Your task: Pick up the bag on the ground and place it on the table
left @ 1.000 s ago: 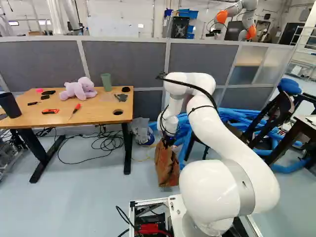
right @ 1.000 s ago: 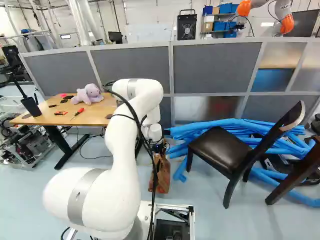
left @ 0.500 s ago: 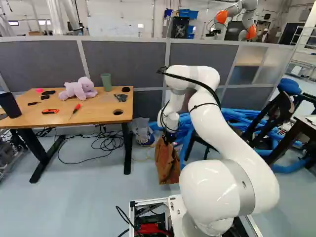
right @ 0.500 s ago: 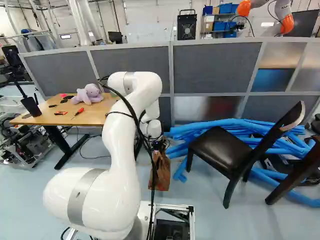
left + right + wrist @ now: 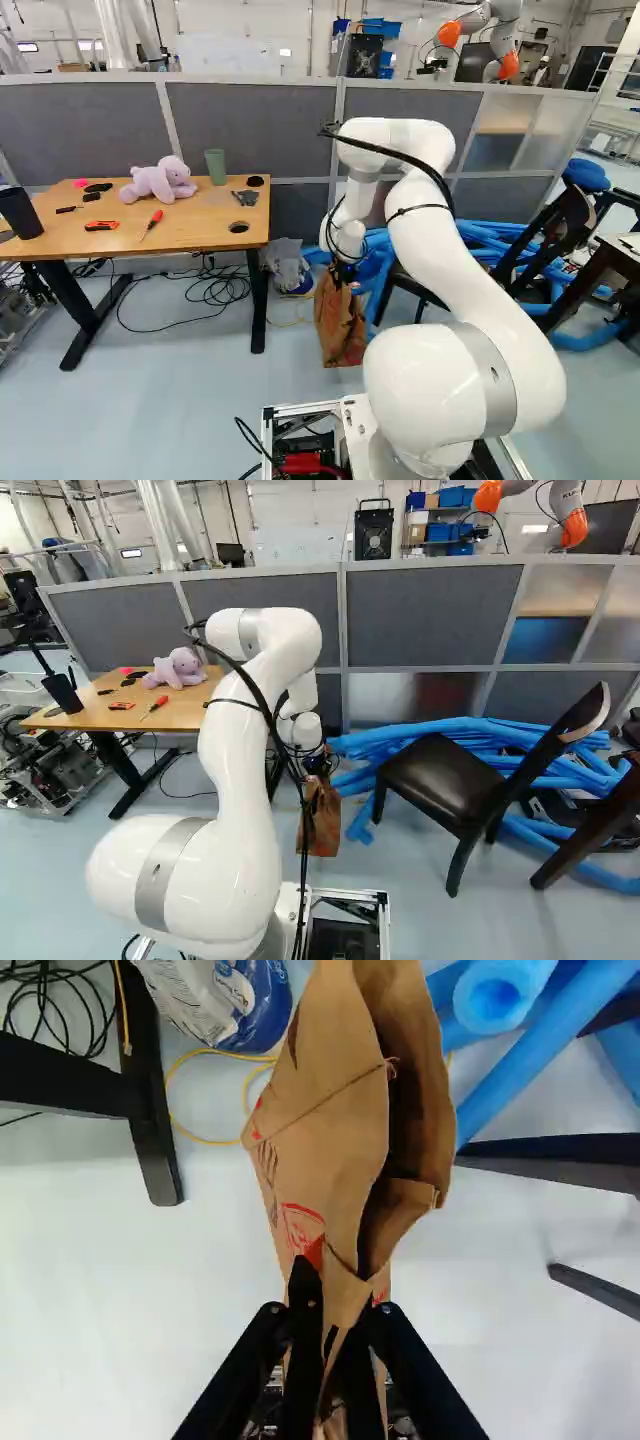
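The brown paper bag (image 5: 325, 1150) is gripped at its rim by the nearly closed gripper (image 5: 336, 1308). The wood-topped table (image 5: 185, 230) is situated left of the hand

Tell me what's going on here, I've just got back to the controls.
The white arm has its claw shut on the upper part of the brown paper bag. Both arm and bag have risen slightly over the last second, so the lift seems to be under way. The bag is still low beside the wooden table, not on it yet.
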`<state>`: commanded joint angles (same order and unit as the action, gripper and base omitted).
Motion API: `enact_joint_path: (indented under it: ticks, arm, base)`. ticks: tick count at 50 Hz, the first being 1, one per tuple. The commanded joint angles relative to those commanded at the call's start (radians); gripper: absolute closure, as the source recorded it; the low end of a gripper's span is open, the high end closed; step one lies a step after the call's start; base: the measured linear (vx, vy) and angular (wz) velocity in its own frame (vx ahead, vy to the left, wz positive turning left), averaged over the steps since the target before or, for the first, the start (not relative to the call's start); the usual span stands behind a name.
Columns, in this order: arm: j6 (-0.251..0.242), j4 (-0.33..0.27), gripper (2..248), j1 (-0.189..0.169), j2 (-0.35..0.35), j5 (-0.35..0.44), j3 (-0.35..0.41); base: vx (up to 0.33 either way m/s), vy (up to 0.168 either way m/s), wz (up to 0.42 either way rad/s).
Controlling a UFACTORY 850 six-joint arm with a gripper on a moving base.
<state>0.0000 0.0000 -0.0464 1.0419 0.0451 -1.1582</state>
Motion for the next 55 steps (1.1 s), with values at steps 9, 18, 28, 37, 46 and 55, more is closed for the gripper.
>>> enact_joint_path:
  ticks: [9, 18, 28, 37, 46, 55]
  arm:
    - [0.000, 0.000, 225, 0.000, -0.033, 0.000, 0.023]
    - [0.000, 0.000, 225, 0.000, -0.066, -0.006, 0.045]
    - [0.000, 0.000, 225, 0.000, -0.103, -0.025, 0.067]
    - [0.000, 0.000, 225, 0.000, -0.136, -0.047, 0.086]
    - [0.000, 0.000, 225, 0.001, -0.169, -0.071, 0.105]
    - [0.000, 0.000, 225, 0.001, -0.202, -0.095, 0.124]
  base:
    - [0.000, 0.000, 0.000]
    - [0.000, 0.000, 0.000]
    - [0.000, 0.000, 0.000]
    - [0.000, 0.000, 0.000]
    - [0.000, 0.000, 0.000]
    - [0.000, 0.000, 0.000]
